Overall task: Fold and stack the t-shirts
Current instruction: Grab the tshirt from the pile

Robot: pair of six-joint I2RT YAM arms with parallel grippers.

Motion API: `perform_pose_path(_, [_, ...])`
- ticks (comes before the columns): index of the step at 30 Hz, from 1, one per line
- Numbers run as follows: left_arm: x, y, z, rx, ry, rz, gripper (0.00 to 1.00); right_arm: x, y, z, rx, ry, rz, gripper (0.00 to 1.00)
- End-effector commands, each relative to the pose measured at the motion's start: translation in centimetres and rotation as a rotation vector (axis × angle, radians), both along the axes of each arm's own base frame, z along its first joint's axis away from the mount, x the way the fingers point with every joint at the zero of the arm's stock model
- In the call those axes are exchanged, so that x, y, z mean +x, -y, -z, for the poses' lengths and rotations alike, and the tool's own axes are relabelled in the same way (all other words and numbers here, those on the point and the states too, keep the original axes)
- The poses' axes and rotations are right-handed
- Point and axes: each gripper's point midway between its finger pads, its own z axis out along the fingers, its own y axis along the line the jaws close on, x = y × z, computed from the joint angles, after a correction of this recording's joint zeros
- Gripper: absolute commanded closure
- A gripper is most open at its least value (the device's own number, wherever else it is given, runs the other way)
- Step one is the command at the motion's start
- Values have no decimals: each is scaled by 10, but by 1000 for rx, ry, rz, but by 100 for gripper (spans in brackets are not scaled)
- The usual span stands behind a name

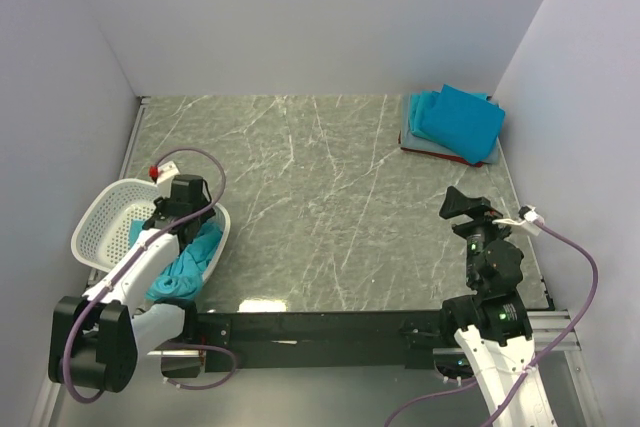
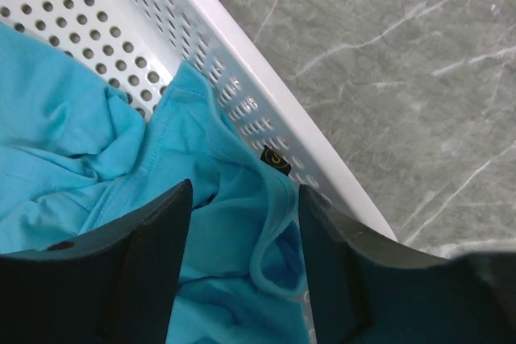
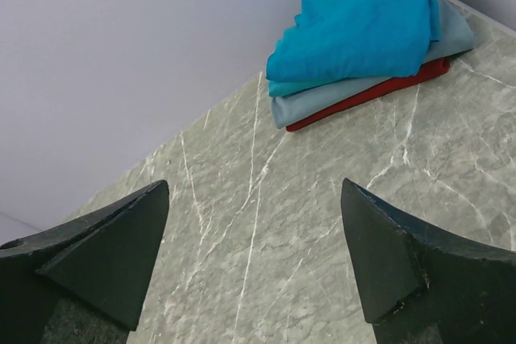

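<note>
Crumpled teal t-shirts lie in a white perforated basket at the left; one of them spills over the basket's near rim. My left gripper reaches down into the basket, jaws apart on either side of a raised fold with a hemmed edge, which shows no pinch. At the far right corner stands a folded stack: teal shirts on top, a pale grey-blue one below, a red one at the bottom. My right gripper hovers open and empty over bare table, short of the stack.
The marble tabletop is bounded by white walls at the back and on both sides. A purple cable loops over the left arm near the basket. A black rail runs along the near edge.
</note>
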Motion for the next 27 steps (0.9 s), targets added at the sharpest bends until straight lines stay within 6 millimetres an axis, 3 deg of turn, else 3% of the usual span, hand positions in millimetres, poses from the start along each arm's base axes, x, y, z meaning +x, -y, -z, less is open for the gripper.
perform_pose_path(1, [11, 9, -17, -7, 37, 35, 42, -3, 3, -10, 8, 28, 12, 7])
perform_pose_path(2, [11, 10, -16, -8, 33, 39, 44, -4, 3, -10, 8, 28, 12, 7])
perform_pose_path(5, [11, 14, -14, -11, 28, 57, 66, -4, 3, -10, 11, 35, 13, 7])
perform_pose_path(6, [11, 14, -14, -7, 29, 58, 75, -5, 3, -11, 11, 36, 13, 7])
perform_pose_path(7, [11, 15, -15, -5, 33, 60, 89, -5, 3, -11, 11, 36, 13, 7])
perform_pose_path(8, [10, 15, -17, -4, 39, 61, 96, -5, 3, -11, 11, 36, 13, 7])
perform_pose_path(12, [9, 16, -33, -6, 94, 52, 99, -4, 3, -11, 12, 38, 10, 7])
perform_pose_path(15, [10, 24, -63, -46, 187, 77, 100, -2, 1, -11, 12, 39, 2, 7])
perform_pose_path(18, [9, 38, -110, -107, 323, 134, 99, 0, 0, -10, 5, 34, -1, 7])
perform_pose_path(19, [6, 42, -137, -132, 406, 157, 100, 1, 0, -11, 3, 30, 0, 7])
perform_pose_path(21, [2, 55, -166, -175, 487, 231, 100, 3, 2, -10, -4, 19, 10, 7])
perform_pose_path(22, [-3, 59, -194, -191, 567, 265, 99, 3, 2, -11, -5, 20, 15, 7])
perform_pose_path(24, [-9, 74, -222, -203, 628, 374, 99, 5, 3, -10, -11, 11, 20, 7])
perform_pose_path(25, [-12, 81, -248, -209, 680, 427, 99, 6, 4, -10, -12, 12, 27, 7])
perform_pose_path(27, [-16, 101, -273, -230, 716, 558, 99, 8, 4, -8, -16, 4, 27, 7])
